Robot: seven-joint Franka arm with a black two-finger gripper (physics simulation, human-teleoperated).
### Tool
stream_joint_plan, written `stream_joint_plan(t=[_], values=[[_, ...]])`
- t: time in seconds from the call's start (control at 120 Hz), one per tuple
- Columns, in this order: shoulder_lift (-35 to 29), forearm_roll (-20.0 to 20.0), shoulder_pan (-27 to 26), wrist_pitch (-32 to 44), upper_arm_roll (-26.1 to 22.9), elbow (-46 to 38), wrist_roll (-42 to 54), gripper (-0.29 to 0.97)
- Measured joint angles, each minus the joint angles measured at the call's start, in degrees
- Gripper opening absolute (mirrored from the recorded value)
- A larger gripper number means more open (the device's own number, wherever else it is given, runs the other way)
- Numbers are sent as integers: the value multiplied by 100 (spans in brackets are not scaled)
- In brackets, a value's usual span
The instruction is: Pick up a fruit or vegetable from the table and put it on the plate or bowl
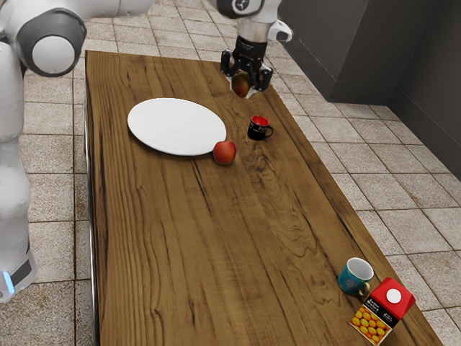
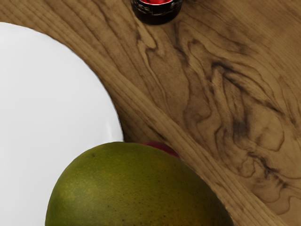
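My gripper [image 1: 243,81] hangs above the far end of the wooden table [image 1: 216,238], shut on a green and reddish mango [image 1: 240,86]. The mango [image 2: 136,188] looms large just under the hand in the wrist view. A white plate [image 1: 176,125] lies on the table toward the exterior view's left of the gripper and lower down; its rim [image 2: 51,117] shows beside the mango. A red apple [image 1: 225,152] rests on the table against the plate's near right edge, and a sliver of it [image 2: 162,147] peeks out behind the mango.
A small black cup with a red inside [image 1: 258,127] stands just right of the plate; it also appears as the black cup [image 2: 156,9] in the wrist view. At the near right corner stand a teal mug [image 1: 355,277] and an orange juice carton [image 1: 381,311].
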Motion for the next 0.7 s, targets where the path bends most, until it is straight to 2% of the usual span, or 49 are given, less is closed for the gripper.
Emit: stream_joint_plan(t=[0.067,0.2,0.275,0.517,0.7], values=[[0,6,-89,-24,14,-2,73,25],[-6,4,-781,-65,138,-3,198,25],[-8,1,-951,-83,187,-3,259,26],[49,-26,-405,-124,393,10,412,27],[286,-67,-245,-131,666,80,501,27]])
